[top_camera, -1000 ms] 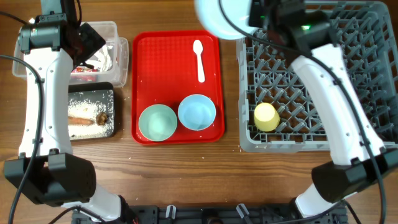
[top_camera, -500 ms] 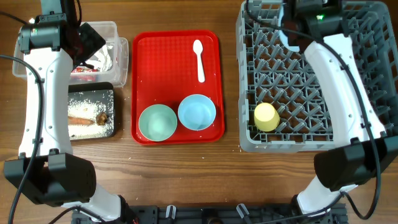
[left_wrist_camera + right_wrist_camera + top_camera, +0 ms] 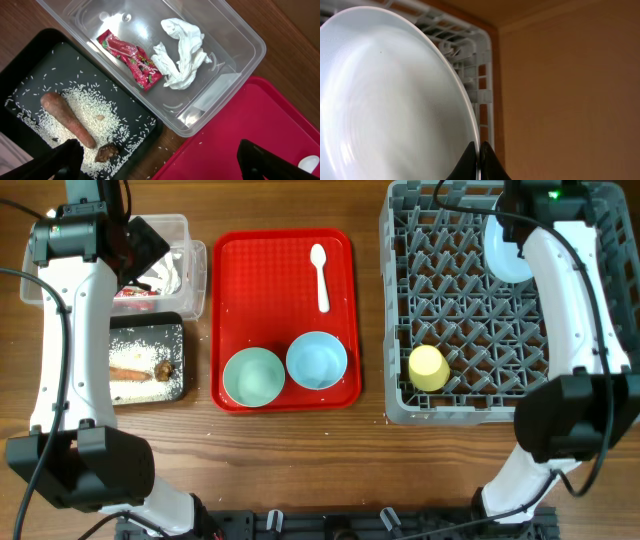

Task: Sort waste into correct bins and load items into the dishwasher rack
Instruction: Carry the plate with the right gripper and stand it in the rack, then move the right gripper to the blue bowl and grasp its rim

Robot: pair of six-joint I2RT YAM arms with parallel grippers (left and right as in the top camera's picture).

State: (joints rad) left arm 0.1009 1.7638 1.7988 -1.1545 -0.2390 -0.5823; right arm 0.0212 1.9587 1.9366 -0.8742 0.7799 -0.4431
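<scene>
My right gripper (image 3: 479, 160) is shut on the rim of the pale blue plate (image 3: 390, 95) and holds it on edge over the far right of the grey rack (image 3: 460, 300); the plate shows under the arm in the overhead view (image 3: 503, 248). A yellow cup (image 3: 427, 367) lies in the rack. My left gripper (image 3: 160, 162) is open and empty above the clear tub (image 3: 230, 35), which holds the red wrapper (image 3: 131, 59) and white tissue (image 3: 181, 52). The black tray (image 3: 30, 65) holds the carrot (image 3: 67, 118), rice (image 3: 107, 120) and dark lump (image 3: 106, 152). A green bowl (image 3: 253, 376), blue bowl (image 3: 317, 360) and white spoon (image 3: 320, 275) sit on the red tray (image 3: 270, 290).
The red tray lies between the bins and the rack. A few rice grains lie on the wood (image 3: 172, 145) between the black tray and red tray. The table's front strip holds a black rail.
My right arm has swung right with the plate, from over the rack's far left corner to its far right part. The left arm has not moved.
</scene>
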